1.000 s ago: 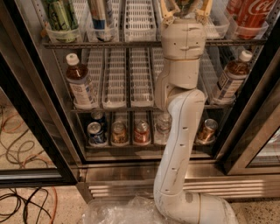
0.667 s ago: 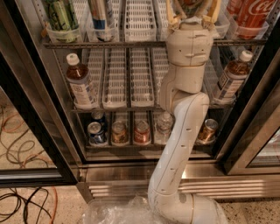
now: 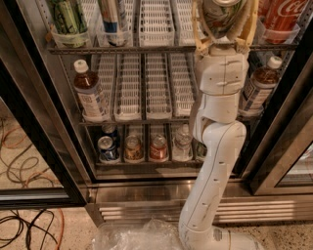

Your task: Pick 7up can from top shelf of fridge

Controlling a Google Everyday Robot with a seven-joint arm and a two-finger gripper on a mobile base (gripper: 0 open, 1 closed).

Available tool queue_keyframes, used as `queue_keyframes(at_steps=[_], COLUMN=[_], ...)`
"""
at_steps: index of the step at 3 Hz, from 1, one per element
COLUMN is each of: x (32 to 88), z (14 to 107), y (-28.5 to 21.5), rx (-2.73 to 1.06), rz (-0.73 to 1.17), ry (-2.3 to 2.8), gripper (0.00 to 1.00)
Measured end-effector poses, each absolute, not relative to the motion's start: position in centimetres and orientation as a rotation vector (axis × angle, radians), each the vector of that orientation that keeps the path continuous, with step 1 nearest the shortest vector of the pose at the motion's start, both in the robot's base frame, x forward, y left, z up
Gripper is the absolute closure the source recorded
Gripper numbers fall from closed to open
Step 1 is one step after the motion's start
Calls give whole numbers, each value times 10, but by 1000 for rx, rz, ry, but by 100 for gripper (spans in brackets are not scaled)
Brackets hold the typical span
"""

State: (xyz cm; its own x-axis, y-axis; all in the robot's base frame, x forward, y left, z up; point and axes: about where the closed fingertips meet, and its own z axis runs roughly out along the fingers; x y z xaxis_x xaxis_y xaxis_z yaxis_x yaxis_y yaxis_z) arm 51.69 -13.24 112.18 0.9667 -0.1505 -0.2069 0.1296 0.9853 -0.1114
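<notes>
Tool pinching the 7up can at the front edge of the top shelf of the fridge.
Its beige fingers press both sides of the pale can, whose greenish print shows no readable logo. Just right of it stands a red Coca-Cola can, its white script partly legible; a dark green can sits at the shelf's left end. Brown bottles with white labels stand on the rack below and small cans on the lowest; their writing cannot be read.
</notes>
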Motion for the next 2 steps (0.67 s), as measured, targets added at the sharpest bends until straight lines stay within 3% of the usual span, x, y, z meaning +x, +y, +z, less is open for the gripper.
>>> queue_keyframes(at_steps=[2], x=[489], z=[1109], y=[-108], rx=[-172], rz=[-31], ry=[199], gripper=[100])
